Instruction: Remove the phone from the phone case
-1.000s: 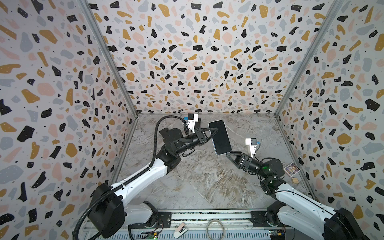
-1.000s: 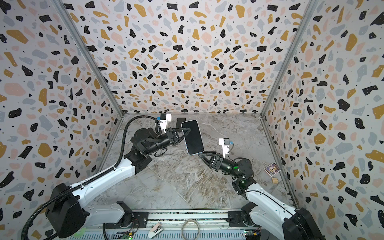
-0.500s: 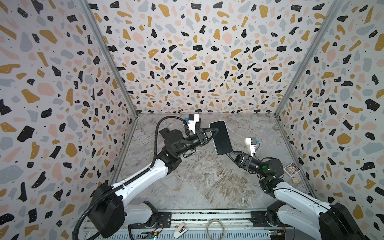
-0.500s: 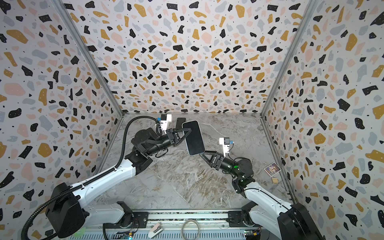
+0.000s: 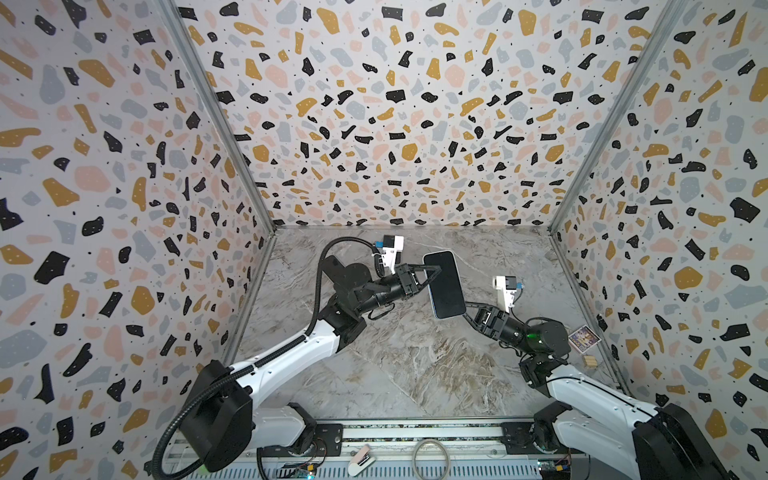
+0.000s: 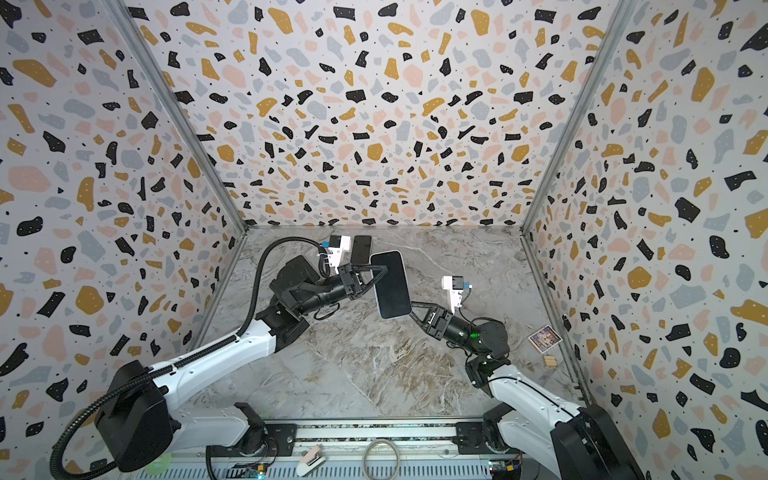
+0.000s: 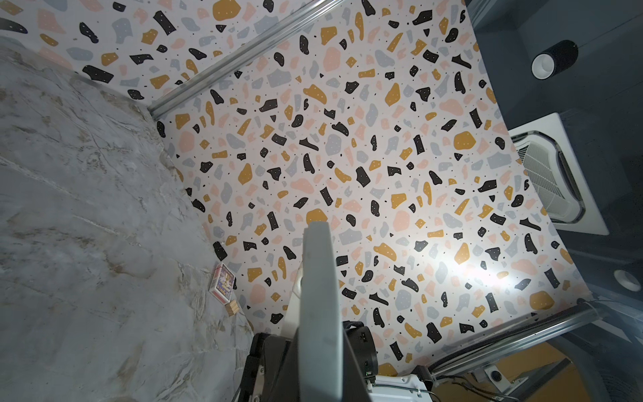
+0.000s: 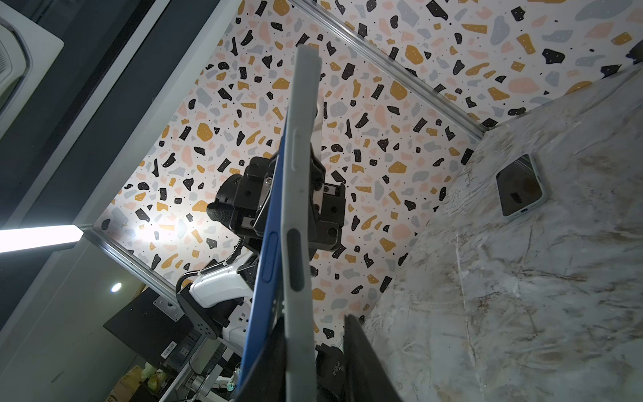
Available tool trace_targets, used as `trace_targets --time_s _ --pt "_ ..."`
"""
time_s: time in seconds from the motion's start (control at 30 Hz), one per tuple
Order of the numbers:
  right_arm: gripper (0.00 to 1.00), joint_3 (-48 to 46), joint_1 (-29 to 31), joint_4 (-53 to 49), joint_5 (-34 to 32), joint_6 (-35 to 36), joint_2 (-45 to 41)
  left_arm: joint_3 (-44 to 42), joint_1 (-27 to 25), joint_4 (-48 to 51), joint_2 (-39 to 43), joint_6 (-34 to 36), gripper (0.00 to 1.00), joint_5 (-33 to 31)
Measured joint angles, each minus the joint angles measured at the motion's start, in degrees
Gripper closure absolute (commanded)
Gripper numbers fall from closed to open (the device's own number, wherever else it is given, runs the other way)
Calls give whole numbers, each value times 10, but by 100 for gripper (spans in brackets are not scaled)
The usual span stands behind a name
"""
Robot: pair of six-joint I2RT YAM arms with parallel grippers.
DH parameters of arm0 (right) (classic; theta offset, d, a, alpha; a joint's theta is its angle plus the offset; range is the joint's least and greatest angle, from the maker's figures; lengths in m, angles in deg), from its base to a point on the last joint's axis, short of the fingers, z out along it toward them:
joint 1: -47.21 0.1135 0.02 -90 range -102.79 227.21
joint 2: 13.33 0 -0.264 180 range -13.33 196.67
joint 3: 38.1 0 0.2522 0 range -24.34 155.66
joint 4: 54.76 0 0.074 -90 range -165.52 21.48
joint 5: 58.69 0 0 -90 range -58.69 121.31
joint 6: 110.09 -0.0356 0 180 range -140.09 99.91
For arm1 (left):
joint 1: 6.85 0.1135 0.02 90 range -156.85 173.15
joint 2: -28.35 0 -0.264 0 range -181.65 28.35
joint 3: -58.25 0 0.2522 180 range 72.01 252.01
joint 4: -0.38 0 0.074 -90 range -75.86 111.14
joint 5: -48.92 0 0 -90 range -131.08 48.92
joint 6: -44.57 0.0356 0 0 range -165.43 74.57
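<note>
one held phone [image 5: 444, 284], two lying phones [image 6: 360, 249]

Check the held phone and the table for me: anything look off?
Along one long side, the blue phone gapes away from its pale case, the gap widening toward the right wrist camera, so it sits partly out. Also, two other phones lie flat at the back of the table.

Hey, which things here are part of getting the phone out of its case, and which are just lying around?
In the job: blue phone, light grey phone case, left gripper holding them, right gripper at their near end.
Lying about: two other phones lying flat, small printed box, small wooden block.
</note>
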Motion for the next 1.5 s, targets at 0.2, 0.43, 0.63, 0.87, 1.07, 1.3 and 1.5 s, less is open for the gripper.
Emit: trace_targets --time_s 0.2,0.43,0.63,0.87,1.07,1.3,1.5 --pt "87 -23 0 3 0 -19 -3 -14 -2 -22 -23 -2 100 0" --pt "98 -57 1 -7 -13 -36 -30 -42 -6 -74 -47 -20 100 2" --pt "100 -84 6 -53 -29 -40 -71 -82 -10 -146 -76 -49 100 3" --pt "100 -94 9 -102 -42 -38 -103 -104 -15 -189 -96 -67 97 0" --pt "100 -99 11 -109 -50 -38 -107 -118 -18 -206 -107 -75 69 -3" --pt "100 -99 12 -108 -58 -39 -110 -122 -21 -193 -117 -72 54 -6" --pt "100 -99 13 -108 -63 -40 -110 -122 -21 -191 -116 -70 37 -11"
